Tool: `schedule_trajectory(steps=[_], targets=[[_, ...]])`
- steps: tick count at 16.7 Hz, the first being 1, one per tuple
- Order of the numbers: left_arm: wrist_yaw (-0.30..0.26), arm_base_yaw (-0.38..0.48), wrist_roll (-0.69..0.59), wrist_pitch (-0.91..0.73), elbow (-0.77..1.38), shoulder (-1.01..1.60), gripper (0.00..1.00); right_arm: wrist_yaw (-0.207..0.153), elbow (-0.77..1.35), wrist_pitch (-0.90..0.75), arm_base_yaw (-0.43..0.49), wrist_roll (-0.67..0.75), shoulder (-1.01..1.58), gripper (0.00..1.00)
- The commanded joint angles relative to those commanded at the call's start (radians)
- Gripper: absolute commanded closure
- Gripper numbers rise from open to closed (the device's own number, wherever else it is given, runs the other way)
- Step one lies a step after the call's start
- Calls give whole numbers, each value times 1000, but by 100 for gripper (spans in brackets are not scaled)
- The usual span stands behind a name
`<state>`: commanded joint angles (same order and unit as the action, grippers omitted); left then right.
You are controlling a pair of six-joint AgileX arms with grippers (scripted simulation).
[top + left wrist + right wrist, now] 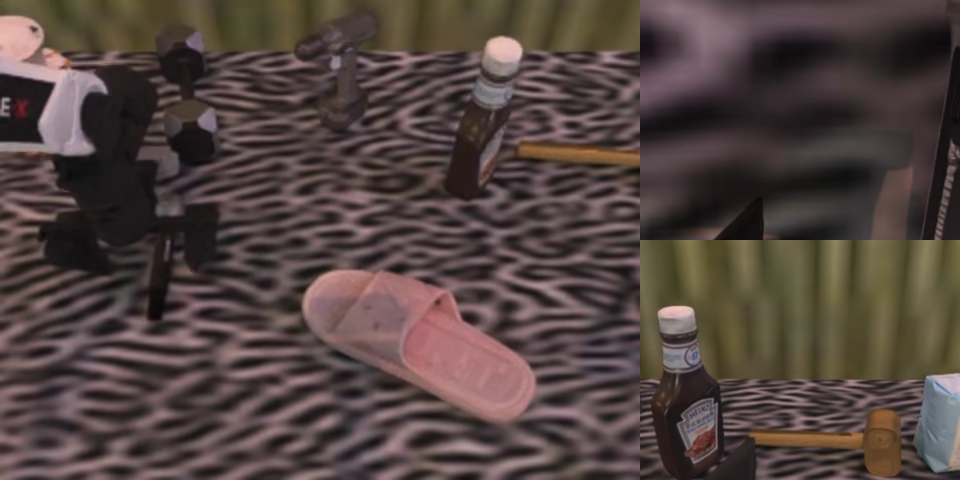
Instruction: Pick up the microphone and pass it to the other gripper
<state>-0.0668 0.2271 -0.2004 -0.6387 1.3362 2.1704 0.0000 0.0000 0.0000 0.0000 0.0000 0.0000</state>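
The microphone [157, 283] lies on the zebra-patterned table at the left, its slim black handle pointing toward the front edge. Its head end is hidden under my left gripper [138, 242]. That gripper is low over the table and open, one finger [72, 246] on the microphone's left and the other [201, 236] on its right, not touching it. The left wrist view sits close to the cloth: one dark fingertip shows at the bottom, and I cannot make out the microphone. My right gripper [740, 462] is outside the top view, with the bottle in its own view.
A dark hex dumbbell [187, 95] lies just behind the left gripper. A grey drill [340, 70] stands at the back. A sauce bottle [483, 120] and a wooden mallet [840, 440] are at the right, beside a blue-white box [942, 422]. A pink slipper [420, 340] lies mid-front.
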Motion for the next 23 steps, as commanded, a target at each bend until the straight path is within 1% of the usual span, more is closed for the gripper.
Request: schedule_trajectory(steps=[2, 6, 19, 20, 23], targets=[[0, 3, -2, 35, -14, 27, 0, 0, 0, 0, 0, 0, 0, 0], [0, 3, -2, 37, -15, 29, 0, 0, 0, 0, 0, 0, 0, 0], [0, 3, -2, 37, -15, 29, 98, 0, 0, 0, 0, 0, 0, 0], [0, 3, -2, 37, -15, 29, 100, 0, 0, 0, 0, 0, 0, 0], [0, 3, -2, 37, -15, 29, 100, 0, 0, 0, 0, 0, 0, 0]])
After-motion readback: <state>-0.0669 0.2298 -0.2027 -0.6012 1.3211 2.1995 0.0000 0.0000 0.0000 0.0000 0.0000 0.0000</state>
